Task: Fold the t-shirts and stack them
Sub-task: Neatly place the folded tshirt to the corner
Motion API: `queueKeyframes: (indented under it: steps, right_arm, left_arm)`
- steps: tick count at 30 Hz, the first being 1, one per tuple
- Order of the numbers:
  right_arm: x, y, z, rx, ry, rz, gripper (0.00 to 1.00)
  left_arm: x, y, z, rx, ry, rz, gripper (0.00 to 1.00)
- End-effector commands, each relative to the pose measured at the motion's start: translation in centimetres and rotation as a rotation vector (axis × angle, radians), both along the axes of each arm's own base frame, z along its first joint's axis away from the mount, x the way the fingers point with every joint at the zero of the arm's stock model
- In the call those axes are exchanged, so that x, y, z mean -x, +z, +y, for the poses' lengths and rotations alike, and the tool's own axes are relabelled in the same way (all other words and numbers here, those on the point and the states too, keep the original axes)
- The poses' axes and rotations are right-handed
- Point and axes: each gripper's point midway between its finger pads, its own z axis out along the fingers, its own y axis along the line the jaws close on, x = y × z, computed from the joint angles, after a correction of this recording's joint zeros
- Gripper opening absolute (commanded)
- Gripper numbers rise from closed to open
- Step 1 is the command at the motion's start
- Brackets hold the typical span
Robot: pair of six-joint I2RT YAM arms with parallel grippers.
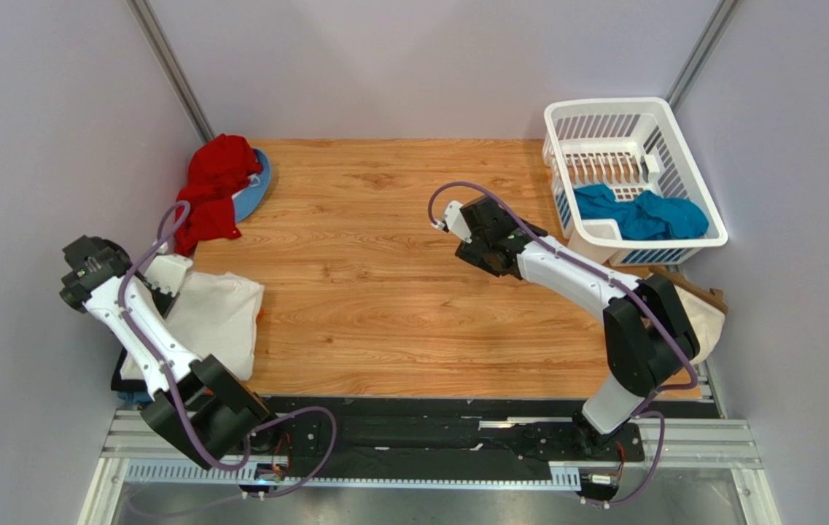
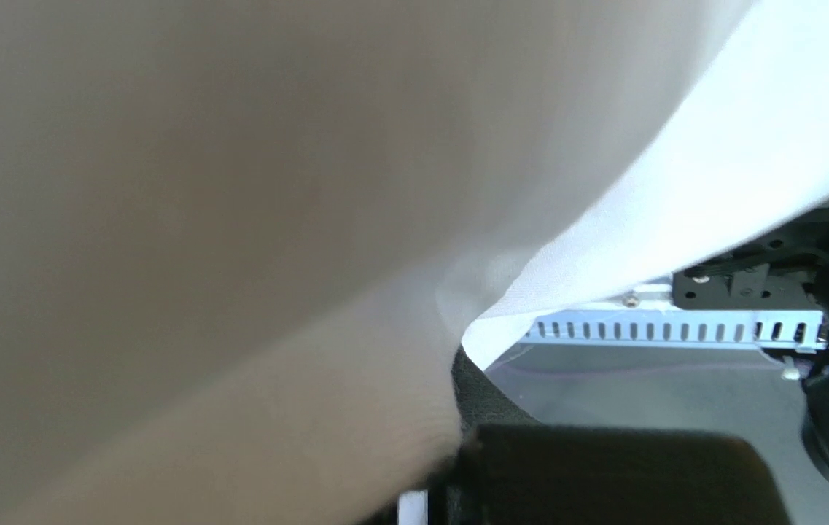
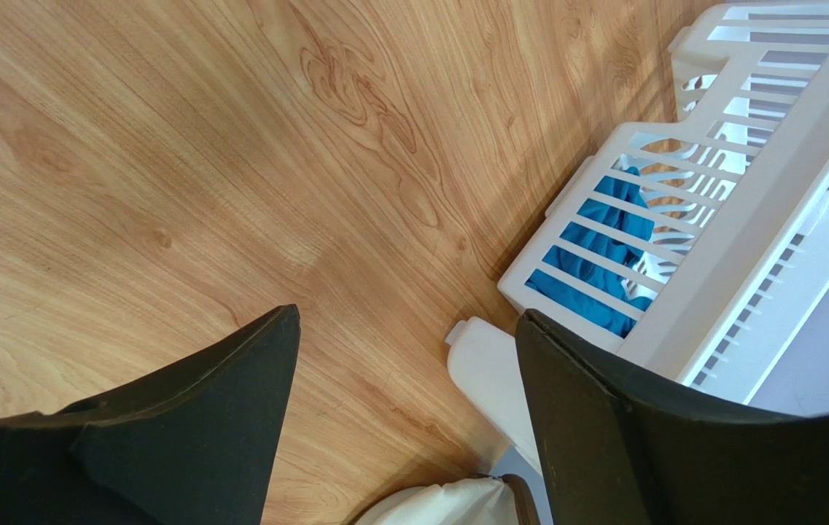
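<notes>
Top view: on the wooden table, the left gripper sits at the far edge of a white t-shirt lying at the table's near left. Whether its fingers are apart or closed on the cloth cannot be told. A red shirt lies crumpled in the far left corner, partly over a blue disc. The right gripper hangs over the bare middle of the table. A teal t-shirt lies bunched in the white plastic basket at far right. A cream cloth bag rests near the right arm's elbow.

Left wrist view: white t-shirt fabric fills almost the whole view, too close to be sharp. A slotted metal rail shows past its hem.

Right wrist view: the right gripper holds its dark fingers wide apart over the table, grasping nothing. The basket stands just beside it, the teal t-shirt visible through its slats.
</notes>
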Motion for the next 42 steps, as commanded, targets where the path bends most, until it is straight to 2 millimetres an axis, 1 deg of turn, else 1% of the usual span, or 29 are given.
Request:
queueKeyframes:
  steps: [1,2,3,8,9,12,15,18,19,20,21,23,24,25,26,27,28,29,30,31,32,33,34,35,36,38,39,40,42]
  right_arm:
    - [-0.1,0.8,1.0,-0.044,0.003,-0.026,0.77]
    - [0.0,0.8,0.9,-0.04,0.0,-0.025,0.77]
    - [0.0,0.8,0.8,-0.036,-0.003,-0.026,0.77]
    - [0.1,0.9,0.7,-0.024,-0.003,-0.021,0.77]
    - [0.0,0.8,0.7,-0.025,-0.005,-0.019,0.77]
    - [0.0,1.0,0.8,-0.025,-0.008,-0.017,0.77]
    - [0.1,1.0,1.0,-0.022,-0.006,-0.01,0.77]
    - [0.1,1.0,1.5,-0.016,0.001,-0.006,0.77]
    - [0.2,1.0,1.7,-0.018,0.002,-0.005,0.77]
    - [0.2,0.9,1.8,-0.018,0.001,-0.002,0.77]
    - [0.3,0.8,2.0,-0.019,0.005,0.001,0.77]
    - [0.5,0.4,2.3,-0.011,0.012,0.01,0.77]
    - [0.7,0.1,2.3,-0.008,0.012,0.016,0.77]
    - [0.7,0.0,2.4,-0.004,0.012,0.016,0.77]
    - [0.8,-0.2,2.4,-0.001,0.012,0.02,0.77]
    - [0.8,-0.4,2.5,0.003,0.015,0.025,0.77]
    - [0.8,-0.5,2.6,0.001,0.015,0.023,0.77]
    - [0.9,-0.5,2.7,0.0,0.014,0.024,0.77]
    - [0.8,-0.5,2.8,0.001,0.014,0.021,0.77]
    - [0.8,-0.5,3.0,-0.005,0.014,0.017,0.77]
    - [0.8,-0.5,3.1,-0.008,0.014,0.014,0.77]
    - [0.7,-0.5,3.1,-0.009,0.009,0.01,0.77]
    - [0.6,-0.4,3.3,-0.014,0.007,-0.004,0.77]
    - [0.6,-0.3,3.4,-0.021,0.003,-0.01,0.77]
    - [0.6,-0.2,3.5,-0.023,0.0,-0.014,0.77]
    - [0.3,0.0,3.3,-0.023,-0.018,-0.033,0.77]
    - [0.1,0.2,3.2,-0.021,-0.026,-0.047,0.77]
    - [-0.2,0.5,2.9,-0.013,-0.045,-0.075,0.77]
    - [-0.5,1.0,2.8,-0.022,-0.071,-0.109,0.77]
  left_arm:
    - [-0.8,-0.9,4.9,-0.069,0.016,0.032,0.0]
    - [-0.7,-0.9,5.7,-0.068,0.037,0.033,0.0]
    - [-1.0,-1.8,6.5,-0.053,0.047,0.051,0.0]
    - [-1.0,-2.8,10.3,-0.059,0.115,0.062,0.0]
    - [-1.1,-3.7,10.8,-0.045,0.12,0.076,0.0]
    - [-0.8,-4.9,12.5,-0.053,0.146,0.098,0.0]
    - [-0.7,-5.8,12.6,-0.027,0.149,0.105,0.0]
    - [-1.3,-6.2,12.4,-0.01,0.14,0.078,0.0]
    - [-1.7,-6.2,12.2,-0.001,0.137,0.055,0.02]
    - [-1.8,-6.1,12.0,0.003,0.133,0.042,0.11]
    - [-2.0,-5.9,11.9,-0.004,0.126,0.022,0.25]
    - [-2.8,-5.4,10.9,0.006,0.094,-0.046,0.35]
    - [-3.0,-5.0,10.5,0.006,0.082,-0.07,0.63]
    - [-3.9,-4.7,9.7,0.028,0.049,-0.122,0.65]
    - [-4.1,-3.7,9.0,0.019,0.028,-0.164,0.67]
    - [-4.2,-3.3,8.0,0.037,0.011,-0.191,0.69]
    - [-5.1,-2.8,6.8,0.07,-0.03,-0.254,0.7]
    - [-5.2,-1.5,5.6,0.066,-0.05,-0.3,0.71]
    - [-5.6,-0.7,4.8,0.073,-0.069,-0.338,0.72]
    - [-6.4,0.3,3.5,0.097,-0.105,-0.407,0.73]
    - [-6.4,1.8,2.2,0.09,-0.124,-0.451,0.75]
    - [-6.7,2.6,1.5,0.093,-0.142,-0.489,0.76]
    - [-7.4,3.9,0.3,0.113,-0.165,-0.559,0.76]
    - [-7.5,5.2,-0.7,0.096,-0.188,-0.6,0.78]
    - [-7.8,6.0,-1.3,0.094,-0.205,-0.63,0.79]
    - [-8.6,7.3,-3.2,0.113,-0.237,-0.684,0.82]
    - [-8.9,7.5,-3.8,0.122,-0.249,-0.692,0.82]
    - [-9.6,7.5,-5.1,0.159,-0.279,-0.698,0.82]
    - [-10.4,7.3,-6.7,0.214,-0.299,-0.706,0.83]
